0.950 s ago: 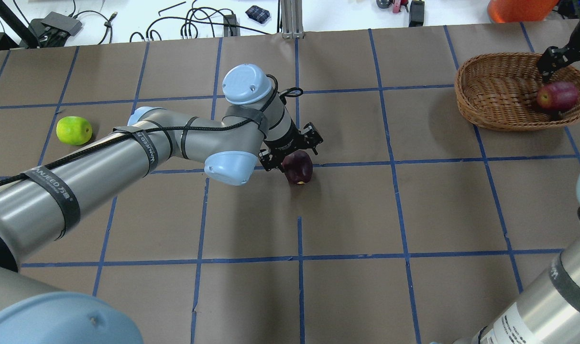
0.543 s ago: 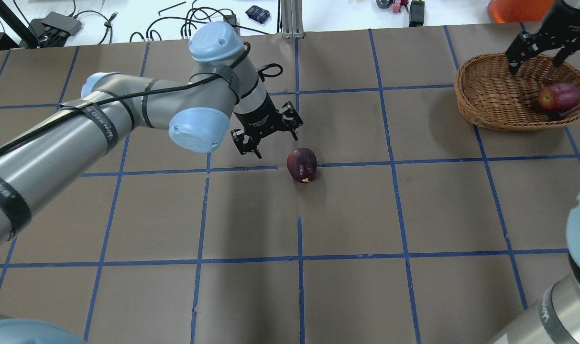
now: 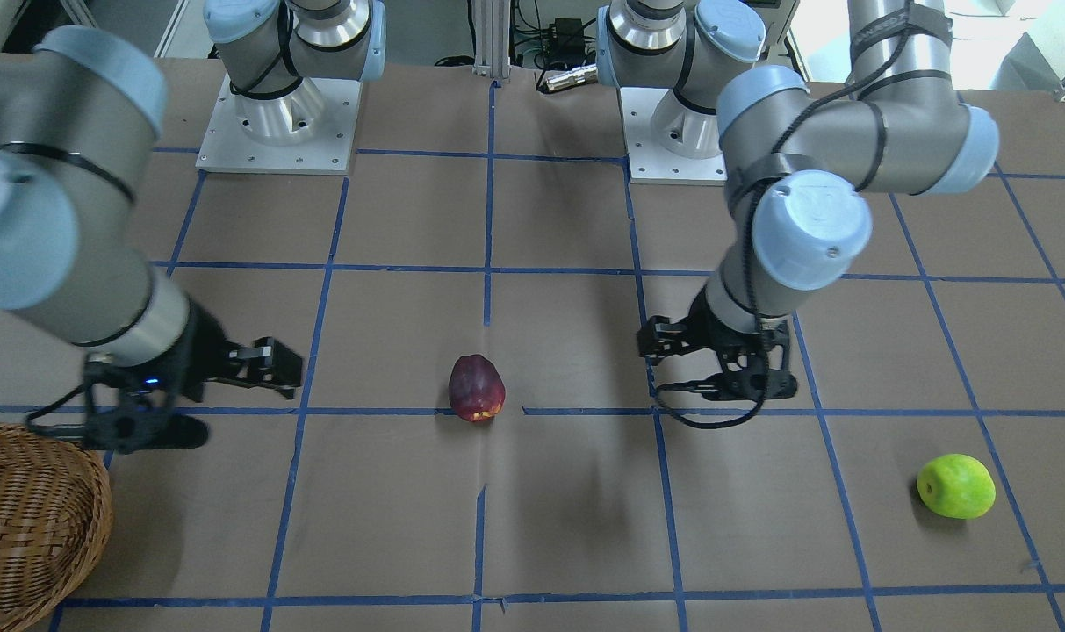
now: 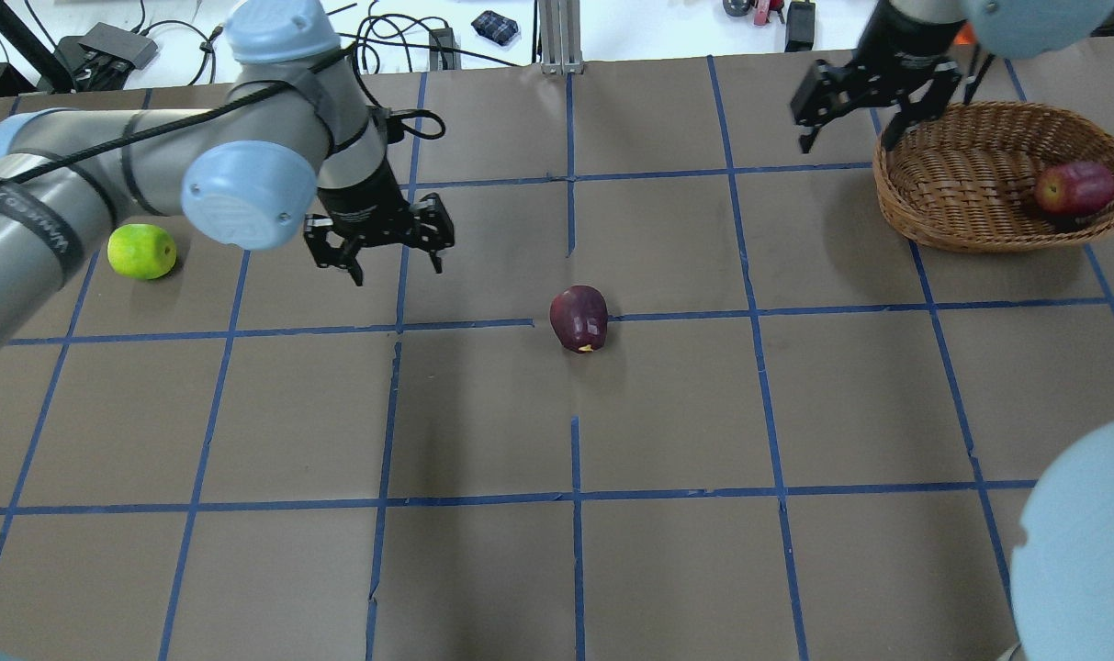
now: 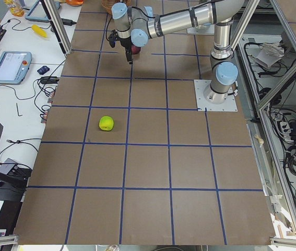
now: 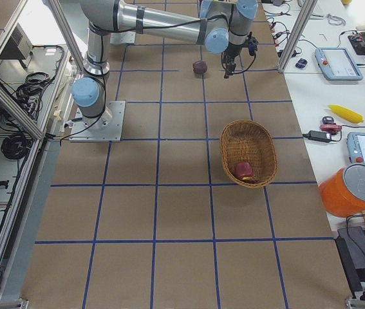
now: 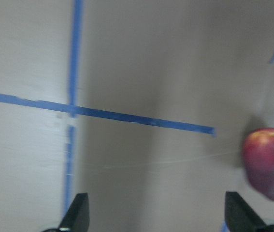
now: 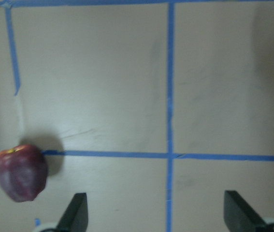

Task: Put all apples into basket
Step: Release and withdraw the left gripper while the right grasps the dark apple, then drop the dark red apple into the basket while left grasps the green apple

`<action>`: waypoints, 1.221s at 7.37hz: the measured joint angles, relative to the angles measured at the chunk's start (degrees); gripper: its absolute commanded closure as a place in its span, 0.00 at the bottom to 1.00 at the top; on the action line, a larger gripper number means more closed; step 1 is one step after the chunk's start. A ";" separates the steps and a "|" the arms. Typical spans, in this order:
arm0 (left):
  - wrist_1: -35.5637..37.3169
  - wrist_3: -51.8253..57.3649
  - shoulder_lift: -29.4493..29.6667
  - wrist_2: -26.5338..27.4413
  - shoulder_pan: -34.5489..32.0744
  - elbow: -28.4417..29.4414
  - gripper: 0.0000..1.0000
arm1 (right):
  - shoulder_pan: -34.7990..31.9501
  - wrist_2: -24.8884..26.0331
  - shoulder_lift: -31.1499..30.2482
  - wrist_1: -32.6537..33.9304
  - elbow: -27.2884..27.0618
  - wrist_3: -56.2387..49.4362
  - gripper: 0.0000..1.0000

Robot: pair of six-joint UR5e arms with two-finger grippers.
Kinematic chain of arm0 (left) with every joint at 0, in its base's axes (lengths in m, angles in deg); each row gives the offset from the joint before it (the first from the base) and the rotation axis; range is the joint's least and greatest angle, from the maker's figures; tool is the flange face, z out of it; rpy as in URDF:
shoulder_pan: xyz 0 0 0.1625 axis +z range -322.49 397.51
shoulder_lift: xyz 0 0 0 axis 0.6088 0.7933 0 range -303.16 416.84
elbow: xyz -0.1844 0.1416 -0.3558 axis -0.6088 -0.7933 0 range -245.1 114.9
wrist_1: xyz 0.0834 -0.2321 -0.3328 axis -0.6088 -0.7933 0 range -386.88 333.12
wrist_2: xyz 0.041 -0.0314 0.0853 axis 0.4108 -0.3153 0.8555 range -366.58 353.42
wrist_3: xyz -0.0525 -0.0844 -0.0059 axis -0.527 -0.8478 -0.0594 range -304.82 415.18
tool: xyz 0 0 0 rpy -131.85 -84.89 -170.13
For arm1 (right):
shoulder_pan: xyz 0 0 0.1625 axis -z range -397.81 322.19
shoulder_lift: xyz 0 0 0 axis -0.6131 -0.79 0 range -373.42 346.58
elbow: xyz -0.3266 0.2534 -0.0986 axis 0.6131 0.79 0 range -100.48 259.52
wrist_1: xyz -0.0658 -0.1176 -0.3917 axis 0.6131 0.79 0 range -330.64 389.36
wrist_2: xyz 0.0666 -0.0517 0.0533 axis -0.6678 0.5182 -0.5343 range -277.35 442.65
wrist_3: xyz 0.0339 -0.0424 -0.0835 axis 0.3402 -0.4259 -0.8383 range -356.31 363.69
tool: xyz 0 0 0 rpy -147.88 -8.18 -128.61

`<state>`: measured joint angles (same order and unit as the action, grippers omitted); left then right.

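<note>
left gripper (image 4: 399,272): jaws apart, between lime green apple (image 4: 141,251) near left edge and dark maroon apple (image 4: 579,318) at table (image 4: 685,413) centre. right gripper (image 4: 846,143): jaws apart, beside round light-brown wicker basket (image 4: 944,174), far right corner; 1 red apple (image 4: 1074,188) inside.

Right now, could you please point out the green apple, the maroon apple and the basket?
green apple (image 4: 141,251), overhead view, its middle.
maroon apple (image 4: 579,318), overhead view, its middle.
basket (image 4: 979,240), overhead view, its near wall.

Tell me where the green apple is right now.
The green apple lies on the table at the far left of the overhead view, well left of the dark maroon apple and across the table from the basket on the right.
</note>
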<state>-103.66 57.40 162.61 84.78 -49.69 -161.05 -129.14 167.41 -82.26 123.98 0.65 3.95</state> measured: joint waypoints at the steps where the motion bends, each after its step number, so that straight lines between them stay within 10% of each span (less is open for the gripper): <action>1: 0.67 10.24 -0.23 1.71 6.23 -1.83 0.00 | -4.89 -0.67 0.11 0.42 -1.65 3.11 0.00; 9: 17.38 42.69 15.42 2.16 24.33 12.64 0.00 | -17.41 -3.12 6.27 22.82 -14.93 11.10 0.00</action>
<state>-86.28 100.09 178.03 86.94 -25.36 -148.41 -146.54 164.29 -75.98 146.79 -14.27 15.05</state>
